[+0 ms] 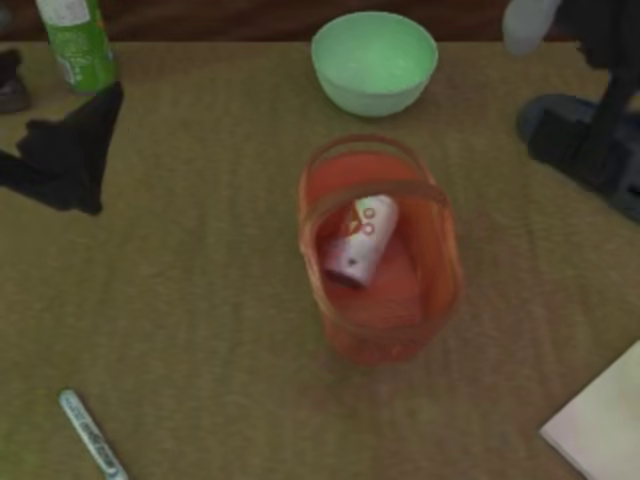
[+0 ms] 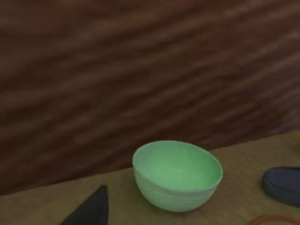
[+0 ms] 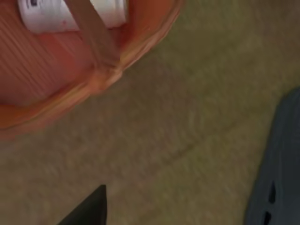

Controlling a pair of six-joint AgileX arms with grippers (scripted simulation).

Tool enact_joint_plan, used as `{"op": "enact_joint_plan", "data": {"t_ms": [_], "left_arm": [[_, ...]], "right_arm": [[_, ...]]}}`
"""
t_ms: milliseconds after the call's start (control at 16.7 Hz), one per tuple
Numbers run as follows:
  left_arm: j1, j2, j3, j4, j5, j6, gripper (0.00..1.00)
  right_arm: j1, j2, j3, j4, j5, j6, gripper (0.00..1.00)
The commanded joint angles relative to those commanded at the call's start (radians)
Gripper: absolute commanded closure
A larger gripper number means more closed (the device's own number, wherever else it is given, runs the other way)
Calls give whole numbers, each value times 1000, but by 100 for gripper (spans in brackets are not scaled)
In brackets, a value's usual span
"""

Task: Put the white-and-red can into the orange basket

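Sim tabletop w/ olive cloth table (image 1: pixel 200 300), brown wood-look backdrop (image 2: pixel 140 70).

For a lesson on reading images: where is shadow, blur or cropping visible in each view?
Top view: soft shadow beside the orange basket, white-and-red can blurry inside. Left wrist view: backdrop smeared, mint-green bowl clearer. Right wrist view: basket and can cropped, soft.

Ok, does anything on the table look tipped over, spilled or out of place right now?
Only one thing: the white-and-red can lies on its side inside the orange basket, slanted under the handle rather than standing. No spill shows. The mint-green bowl and green can stand upright on the table's far side.
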Motion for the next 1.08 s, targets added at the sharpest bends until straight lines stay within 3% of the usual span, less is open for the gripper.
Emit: {"op": "enact_joint_plan", "data": {"t_ms": [300,540,720,1080], "left_arm": [[56,-522,-278,-205,-258,33,0],[81,-786,-435,-310,-406,66,0],[90,-881,-496,-347,-464,82,0],[91,-892,-504,-351,-471,85,0]], "right_arm": [[125,491,510,-322,5,-200,0],[197,746,782,-496,3,-310,0],[226,837,879,-562,1,-353,0],[225,847,888,-568,1,-357,0]]}}
